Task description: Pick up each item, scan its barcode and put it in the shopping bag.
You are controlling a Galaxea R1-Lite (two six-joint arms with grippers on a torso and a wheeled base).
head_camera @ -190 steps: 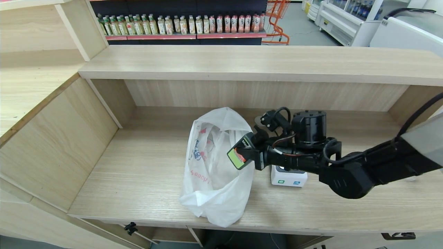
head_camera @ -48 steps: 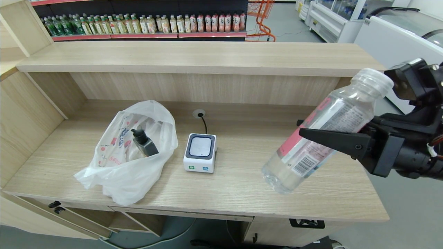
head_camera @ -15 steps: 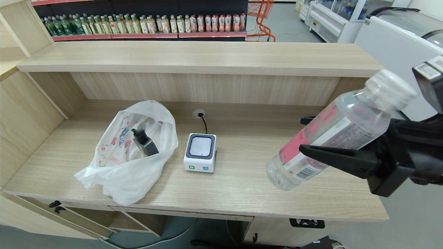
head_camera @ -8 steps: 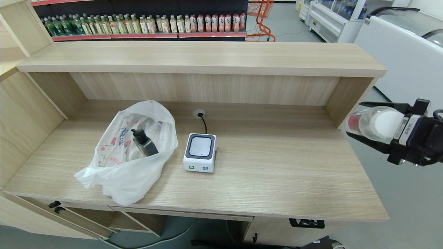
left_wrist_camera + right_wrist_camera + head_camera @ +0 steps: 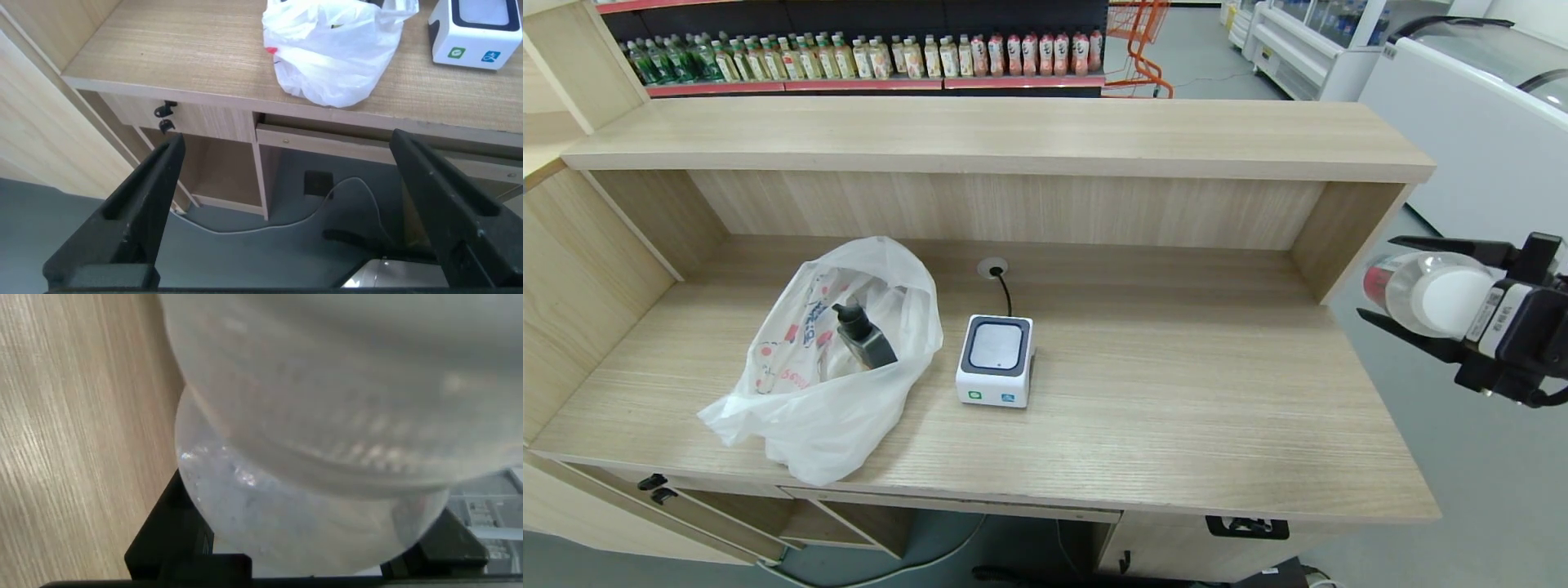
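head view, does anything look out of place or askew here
The clear plastic bottle with a white cap is held sideways in the right pincer, past the right end of the wooden counter, away from the white scanner box. The dark bottle in the white plastic shopping bag leans tilted. Nothing looks spilled.

Bright even indoor light, soft shadow beneath the upper shelf [image 5: 996, 135], counter [image 5: 1176, 408] edges bowed, glints on the bottle [image 5: 327, 416]

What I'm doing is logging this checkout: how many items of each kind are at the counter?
Shopping bag: 1
Barcode scanner: 1
Dark bottle: 1
Clear plastic bottle: 1
Total: 4
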